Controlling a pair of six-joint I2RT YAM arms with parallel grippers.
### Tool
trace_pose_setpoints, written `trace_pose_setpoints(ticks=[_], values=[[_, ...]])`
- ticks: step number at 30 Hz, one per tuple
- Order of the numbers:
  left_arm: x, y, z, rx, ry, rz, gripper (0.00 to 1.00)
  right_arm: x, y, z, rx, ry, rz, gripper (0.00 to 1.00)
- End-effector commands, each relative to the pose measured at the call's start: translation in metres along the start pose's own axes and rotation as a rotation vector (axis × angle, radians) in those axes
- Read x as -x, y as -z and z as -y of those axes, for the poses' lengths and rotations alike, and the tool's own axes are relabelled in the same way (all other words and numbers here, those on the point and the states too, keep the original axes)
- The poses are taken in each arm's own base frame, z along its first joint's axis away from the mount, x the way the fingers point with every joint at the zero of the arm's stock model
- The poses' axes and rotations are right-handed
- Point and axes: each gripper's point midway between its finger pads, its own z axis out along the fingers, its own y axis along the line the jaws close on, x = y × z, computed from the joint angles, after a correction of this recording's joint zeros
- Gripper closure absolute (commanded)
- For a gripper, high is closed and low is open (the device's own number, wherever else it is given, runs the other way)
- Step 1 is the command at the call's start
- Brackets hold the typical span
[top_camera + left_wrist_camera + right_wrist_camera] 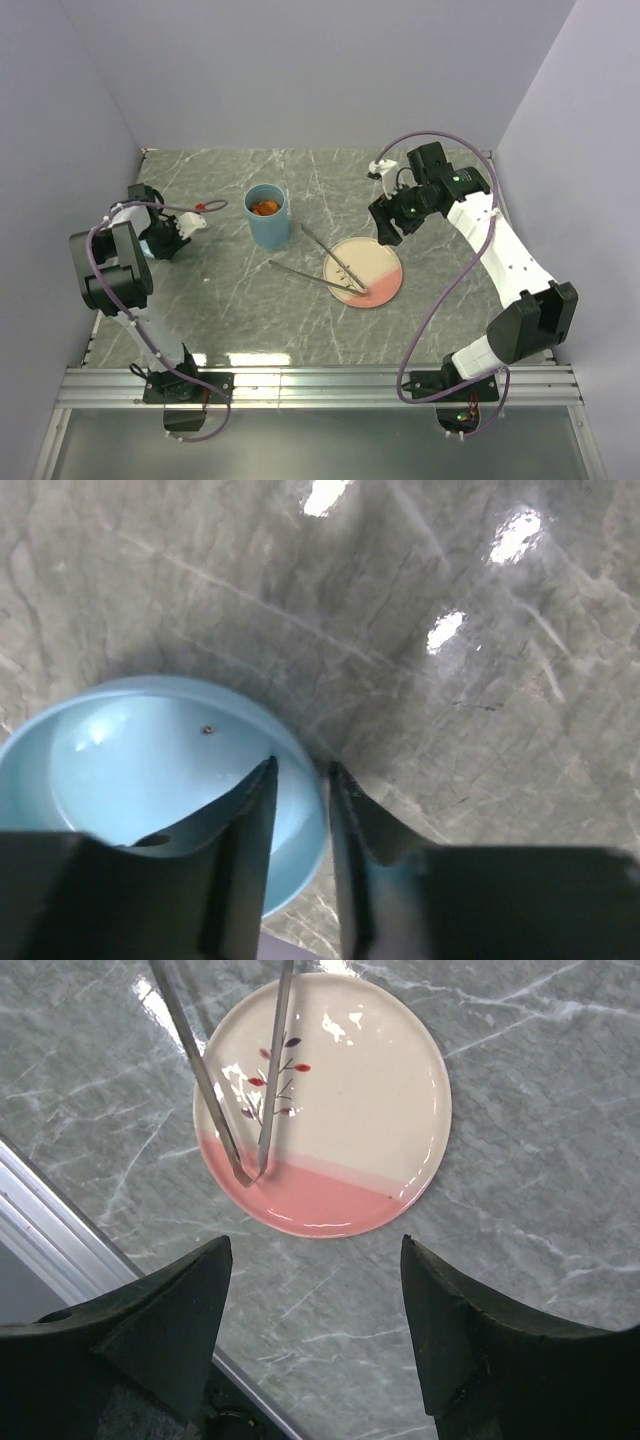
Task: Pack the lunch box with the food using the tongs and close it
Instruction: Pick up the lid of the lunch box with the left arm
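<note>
Near the table's middle the lunch box stands upright without its lid, with food inside. To its right, on the plate, the tongs lie unheld, the joined end on the pink part and the long axis and free tips pointing toward the box. Above them the right gripper hangs wide apart and empty. The left gripper stands narrow astride the rim of the lid, probably to carry it for closing. Whether it already pinches the rim, I cannot tell.

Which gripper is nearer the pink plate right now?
Right. The right gripper hovers by the far edge of the plate; the left gripper is past the lunch box, at the blue lid.
</note>
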Motion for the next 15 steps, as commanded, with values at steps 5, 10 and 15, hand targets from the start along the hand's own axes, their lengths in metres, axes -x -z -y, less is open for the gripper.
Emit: trace_pose_setpoints(ticks=[5, 10, 15], values=[[0.007, -0.01, 0.012, -0.063, 0.031, -0.045, 0.83, 0.039, 0.036, -0.006, -0.014, 0.016, 0.156, 0.27], [0.05, 0.031, 0.019, -0.129, 0.105, 0.112, 0.94, 0.075, 0.059, -0.007, -0.052, 0.025, 0.336, 0.28], [0.108, 0.092, 0.014, -0.127, 0.19, 0.345, 1.0, 0.11, 0.072, -0.028, 0.059, -0.013, 0.495, 0.3]])
